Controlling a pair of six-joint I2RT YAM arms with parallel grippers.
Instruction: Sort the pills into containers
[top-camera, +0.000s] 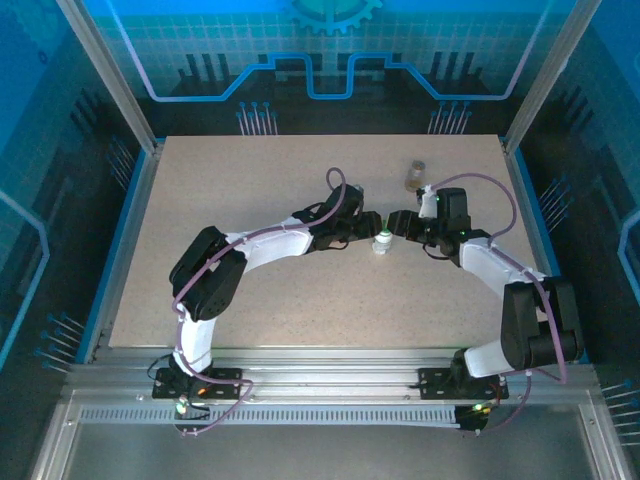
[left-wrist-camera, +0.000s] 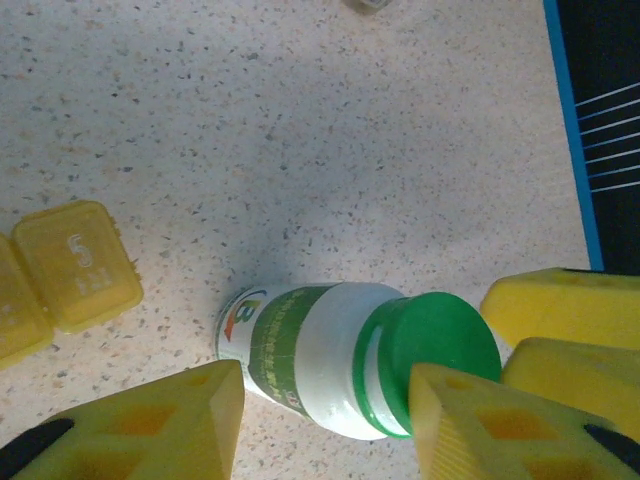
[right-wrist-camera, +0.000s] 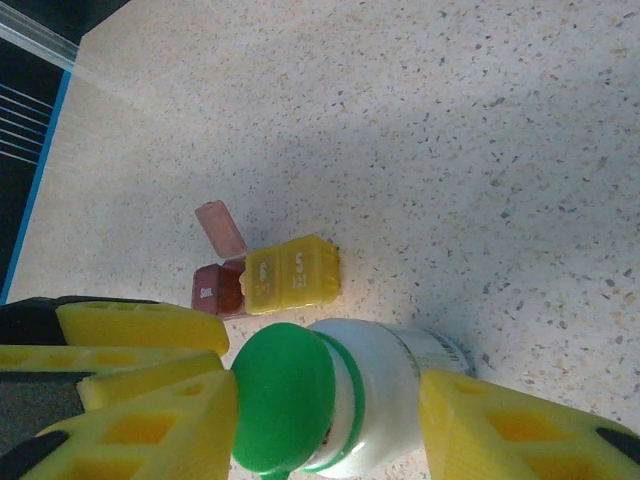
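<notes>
Green-capped bottle (left-wrist-camera: 290, 345), tabletop (top-camera: 250, 170) centre, bracketed by left tool (left-wrist-camera: 325, 410) and right tool (right-wrist-camera: 330, 410); clench cannot be told. Containers (right-wrist-camera: 265, 280) adjacent. Open room toward left and near edges.

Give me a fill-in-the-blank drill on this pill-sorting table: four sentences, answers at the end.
1. The cap of the white bottle is ___.
2. The lid of the dark red pill box stands ___.
3. Right beside it sit two closed pill boxes, both ___ in colour.
4. The left claw and the right claw each have their fingers on either side of the ___.

Missing words: green; open; yellow; bottle.
</notes>
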